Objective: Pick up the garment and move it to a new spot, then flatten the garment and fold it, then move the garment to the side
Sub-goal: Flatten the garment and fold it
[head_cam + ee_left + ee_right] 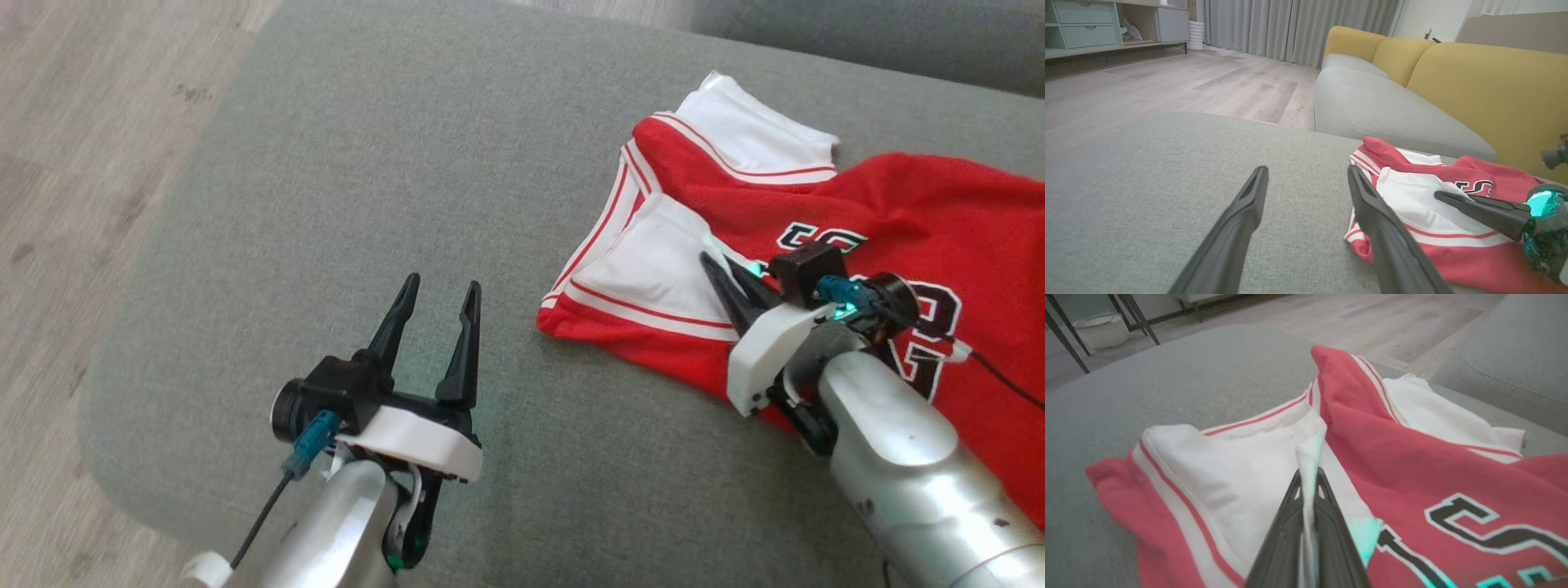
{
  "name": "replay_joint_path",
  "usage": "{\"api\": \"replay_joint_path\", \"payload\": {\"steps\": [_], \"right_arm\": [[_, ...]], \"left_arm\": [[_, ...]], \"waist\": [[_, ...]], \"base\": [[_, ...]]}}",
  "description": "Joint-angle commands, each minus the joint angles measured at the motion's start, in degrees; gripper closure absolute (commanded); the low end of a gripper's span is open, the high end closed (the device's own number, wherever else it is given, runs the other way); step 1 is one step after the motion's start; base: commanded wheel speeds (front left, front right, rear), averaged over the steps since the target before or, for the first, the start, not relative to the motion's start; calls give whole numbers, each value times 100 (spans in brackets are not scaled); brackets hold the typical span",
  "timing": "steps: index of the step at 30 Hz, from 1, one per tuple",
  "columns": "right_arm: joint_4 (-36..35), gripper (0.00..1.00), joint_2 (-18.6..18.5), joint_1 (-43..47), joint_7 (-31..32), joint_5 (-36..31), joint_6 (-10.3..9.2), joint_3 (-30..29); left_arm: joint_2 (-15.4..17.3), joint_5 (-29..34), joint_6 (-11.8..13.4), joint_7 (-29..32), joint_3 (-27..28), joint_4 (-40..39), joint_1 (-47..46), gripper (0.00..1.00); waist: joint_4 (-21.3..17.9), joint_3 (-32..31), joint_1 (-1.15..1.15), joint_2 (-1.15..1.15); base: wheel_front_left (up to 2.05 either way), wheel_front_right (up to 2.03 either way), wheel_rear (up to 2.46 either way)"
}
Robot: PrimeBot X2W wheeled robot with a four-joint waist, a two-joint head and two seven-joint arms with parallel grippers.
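Lying crumpled on a broad grey cushion (343, 163), toward the robot's right side, is the garment (914, 212), a red sports jersey with white side panels, thin red-and-white trim and black outlined lettering. Part of it is turned over so that a white panel faces up at its near left corner. The right end effector (1308, 475) reaches in low over the garment, its two dark fingers pressed together on a raised fold of the white fabric. The fold stands pinched between the tips, right beside the red lettered area. A green light (841, 311) glows on the wrist behind the fingers. The left end effector (442, 286) hangs over bare cushion to the left of the garment, near it but apart from the cloth, its fingers spread wide with nothing between them. Pale wooden floor (82, 163) borders the cushion on the left. Farther off, the left wrist view shows a second grey seat (1372, 110) with yellow backrests (1474, 77), grey curtains (1290, 24) and a pale green cabinet (1086, 24) by the far wall
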Motion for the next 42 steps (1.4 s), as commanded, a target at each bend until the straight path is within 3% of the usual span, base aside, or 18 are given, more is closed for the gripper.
{"api": "replay_joint_path", "payload": {"steps": [1,9,16,17,18,23,28,31,33,38,39,42], "right_arm": [[-182,100,105,-114,-105,58,-4,89],[-1029,100,189,417,-575,633,-4,918],[-2029,100,-43,1011,-413,1030,-4,2038],[-2126,64,-96,1071,-354,1040,-4,2182],[-2205,0,-139,1139,-286,1065,-4,2315],[-2577,0,-388,1345,-50,1193,-4,3051],[-2885,0,-554,1371,-109,1415,-4,3337],[-3010,0,-630,1358,-301,1496,-4,3100],[-2979,0,-664,1388,-462,1476,-4,2634],[-2606,0,-515,1698,-726,1029,-4,771],[-2606,0,-515,1698,-726,1029,-4,771],[-2389,0,-267,2015,-798,520,-4,-493]], "left_arm": [[24,8,35,-56,209,-146,-206,0],[24,176,7,-56,427,-23,-47,0],[24,325,-71,-56,593,95,119,0],[24,343,-79,-56,611,111,141,0],[24,361,-87,-56,629,125,161,0],[24,446,-124,-56,709,204,241,0],[27,512,-145,-56,788,233,299,0],[27,539,-158,-56,825,238,322,0],[26,550,-161,-56,848,232,336,0],[26,565,-164,-56,889,193,396,0],[26,565,-164,-56,889,193,396,0],[25,569,-160,-56,915,169,429,0]], "waist": [[-44,-69,0,0],[-298,-593,0,0],[-401,-991,0,0],[-409,-1028,0,0],[-416,-1062,0,0],[-474,-1226,0,0],[-597,-1314,0,0],[-674,-1343,0,0],[-725,-1356,0,0],[-872,-1360,0,0],[-872,-1360,0,0],[-963,-1350,0,0]], "base": [[0,0,0],[0,0,0],[0,0,0],[0,0,0],[0,0,0],[0,0,0],[0,0,0],[0,0,0],[0,0,0],[0,0,0],[0,0,0],[0,0,0]]}}
